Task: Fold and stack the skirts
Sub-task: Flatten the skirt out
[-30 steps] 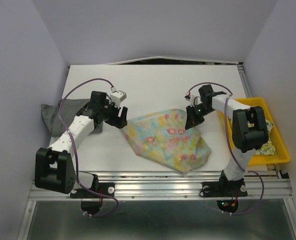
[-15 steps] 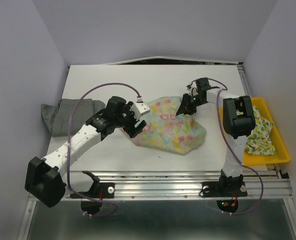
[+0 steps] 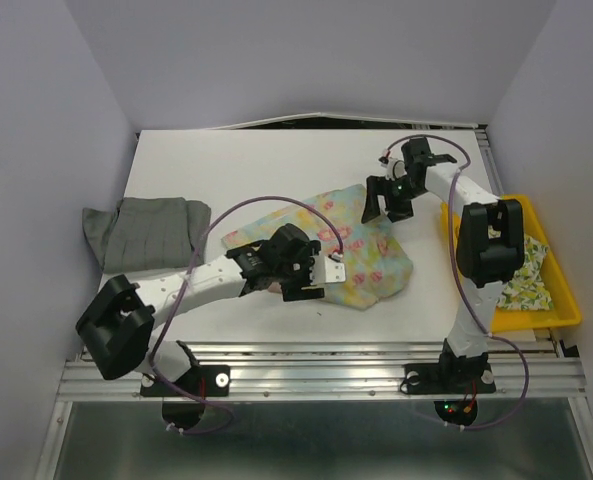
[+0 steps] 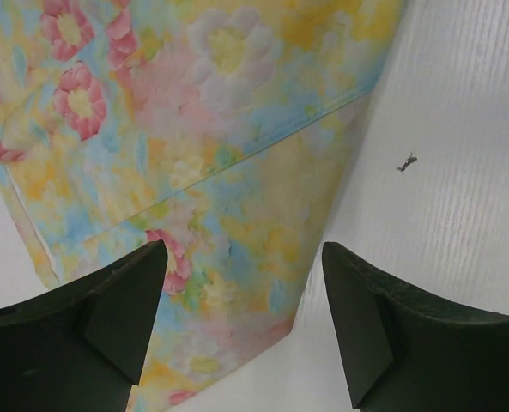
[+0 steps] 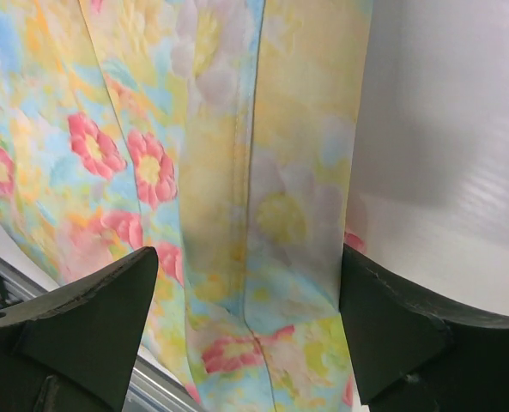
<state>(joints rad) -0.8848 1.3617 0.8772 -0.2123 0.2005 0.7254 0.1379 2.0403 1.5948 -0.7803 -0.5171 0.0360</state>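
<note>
The pastel floral skirt [image 3: 361,255] lies folded in the middle of the table. My left gripper [image 3: 309,287] hovers open over its near-left edge; in the left wrist view that gripper [image 4: 241,270] spans the skirt's [image 4: 194,172] corner and bare table. At the skirt's far edge my right gripper [image 3: 387,207] is open. In the right wrist view it [image 5: 247,279] straddles a folded seam of the cloth [image 5: 220,172] without gripping it. A grey skirt [image 3: 146,232] lies folded at the left. A pale skirt with green-yellow print [image 3: 526,278] lies in the tray.
The yellow plastic tray [image 3: 517,202] stands at the table's right edge. A small dark speck [image 4: 406,160] lies on the white table beside the floral skirt. The metal rail [image 3: 316,360] runs along the near edge.
My right gripper carried the floral skirt's edge toward the back, then opened and let go. My left arm swung right from the floral skirt's left end to its near edge.
</note>
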